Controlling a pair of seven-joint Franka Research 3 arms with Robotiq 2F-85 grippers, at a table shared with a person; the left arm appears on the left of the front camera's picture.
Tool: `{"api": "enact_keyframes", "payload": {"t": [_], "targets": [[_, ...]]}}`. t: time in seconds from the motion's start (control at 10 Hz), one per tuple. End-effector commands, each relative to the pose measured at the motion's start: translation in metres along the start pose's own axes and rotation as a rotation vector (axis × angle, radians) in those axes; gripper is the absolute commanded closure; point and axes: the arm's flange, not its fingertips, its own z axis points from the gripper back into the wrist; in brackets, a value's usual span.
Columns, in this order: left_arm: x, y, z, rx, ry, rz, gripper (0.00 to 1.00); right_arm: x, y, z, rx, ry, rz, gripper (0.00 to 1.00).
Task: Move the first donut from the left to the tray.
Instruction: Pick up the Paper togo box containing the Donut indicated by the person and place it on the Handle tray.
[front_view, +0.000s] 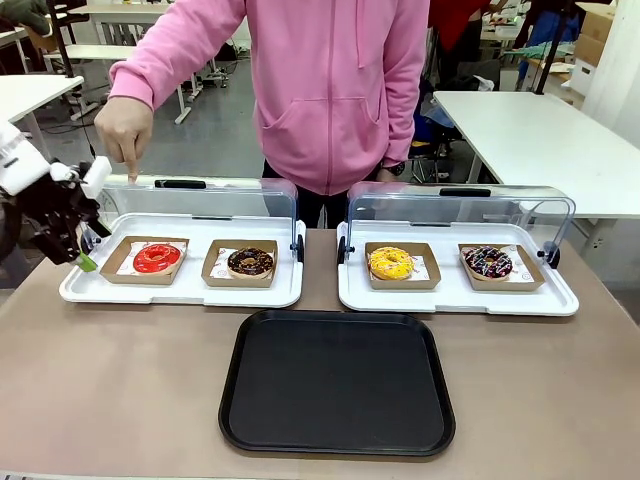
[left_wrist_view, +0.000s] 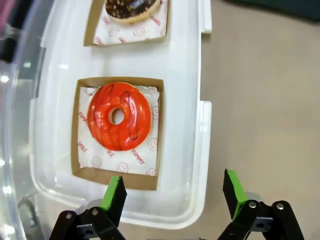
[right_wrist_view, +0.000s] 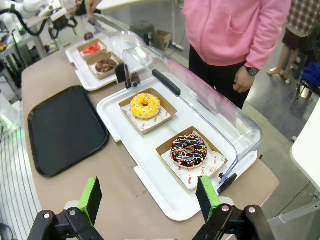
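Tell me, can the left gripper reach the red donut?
Probably yes. The left gripper is open just beside the red donut, the clear lid is lifted back, and nothing lies between them.

Lighting: bright, even overhead light falling on the table (front_view: 120, 380), only faint shadows lying beside the tray (front_view: 337, 382). Glare: highlights glinting on the clear lid (front_view: 200, 195) and the red donut (left_wrist_view: 119, 116). Focus: left wrist view blurring at its left edge; wide-angle distortion bending the right wrist view
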Motion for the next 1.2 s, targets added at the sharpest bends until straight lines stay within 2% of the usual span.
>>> {"api": "enact_keyframes", "payload": {"t": [0.0,0.5,0.9,1.1], "targets": [[0.003,0.0,-0.006,-0.02,0.023,0.004,0.0,0.002,-0.001,-0.001,-0.001,-0.028,0.011,0.0],[0.001,0.002,-0.005,0.0,0.005,-0.003,0.0,0.002,-0.001,-0.001,-0.001,-0.028,0.011,0.0],[0.008,0.009,-0.029,0.064,0.158,-0.023,0.0,0.002,-0.001,-0.001,-0.001,-0.028,0.011,0.0],[0.01,0.014,-0.043,0.06,0.197,-0.052,0.0,0.002,-0.001,-0.001,-0.001,-0.028,0.011,0.0]]}}
